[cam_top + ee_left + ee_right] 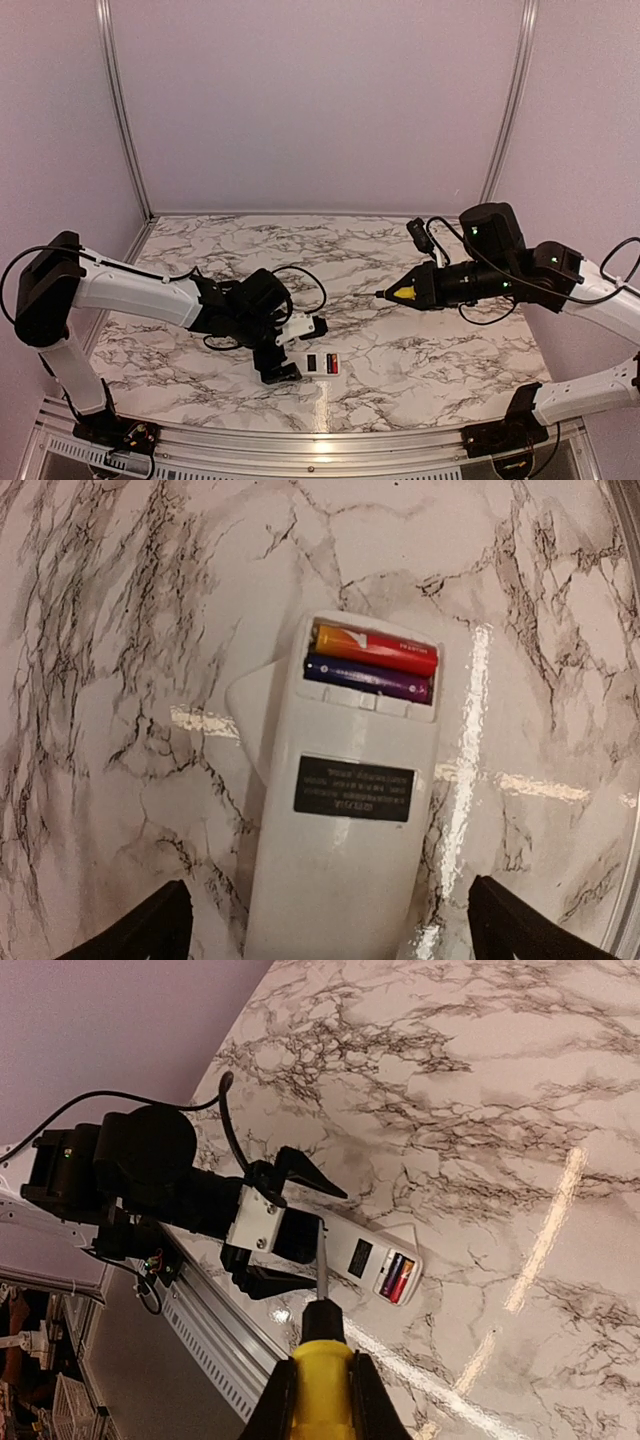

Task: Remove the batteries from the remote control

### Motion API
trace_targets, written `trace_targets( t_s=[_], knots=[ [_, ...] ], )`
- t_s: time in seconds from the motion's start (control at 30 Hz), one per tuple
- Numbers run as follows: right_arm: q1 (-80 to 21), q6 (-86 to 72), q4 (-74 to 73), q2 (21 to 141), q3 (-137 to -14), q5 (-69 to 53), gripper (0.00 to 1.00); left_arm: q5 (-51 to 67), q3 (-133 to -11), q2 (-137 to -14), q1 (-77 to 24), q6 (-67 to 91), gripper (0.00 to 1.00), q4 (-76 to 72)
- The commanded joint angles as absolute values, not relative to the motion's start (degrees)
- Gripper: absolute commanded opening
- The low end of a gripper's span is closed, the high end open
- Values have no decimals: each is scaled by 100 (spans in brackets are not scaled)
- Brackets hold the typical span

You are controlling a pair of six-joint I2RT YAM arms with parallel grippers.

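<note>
Two batteries [372,663], one red and one dark, are lying side by side in the uncovered compartment of the remote control [345,860], which is resting back up on the marble table [120,630] at the centre of the left wrist view. The left gripper [330,930] is standing released, fingers [150,925] flanking the remote's lower end, while the right gripper [320,1405] is clenching a yellow-handled screwdriver [321,1360] at its frame's bottom.

I see both arms built alike — the left arm [130,290] and right arm [610,312] wear white shells between bulky black joint housings. Thin black cables [222,1110] loop off the wrists, small green lights [474,231] glow on the right arm's joints, and a white plate [262,1222] with dark screws backs the left's black fingers [310,1175].
</note>
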State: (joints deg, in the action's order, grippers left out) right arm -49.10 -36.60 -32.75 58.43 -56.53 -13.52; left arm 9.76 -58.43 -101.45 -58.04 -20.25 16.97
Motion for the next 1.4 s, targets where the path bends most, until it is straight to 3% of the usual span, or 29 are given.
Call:
trace_targets(
  t_s=[0.0,0.13,0.33,0.53,0.63,0.87,1.07,1.37],
  knots=[
    [-4904,-3506,-3485,5994,-6068,-1227,0,981,-5460,-9248,-5808,-1780,99,758],
    [-4904,-3441,-3565,6029,-6158,-1126,0,340,-4707,-8283,-5634,-649,99,-790],
    [-4904,-3403,-3632,6034,-6187,-897,0,1806,-4060,-8106,-4594,563,99,-2136],
    [-4906,-3476,-3761,6023,-6246,-713,0,863,-4238,-7768,-4386,407,99,-2240],
    [-4906,-3554,-3732,5949,-6175,-598,0,-608,-4382,-7827,-4188,1539,99,-1898],
    [-4904,-3758,-3739,5745,-6072,-465,0,1606,-3804,-7858,-4008,-310,99,-2580],
    [-4904,-3977,-3792,5511,-5960,-370,0,3211,-3391,-7791,-4038,-2048,99,-1987],
    [-4904,-4139,-3973,5469,-6036,-412,0,3526,-3197,-8630,-4695,-3261,98,-2292]
  ],
)
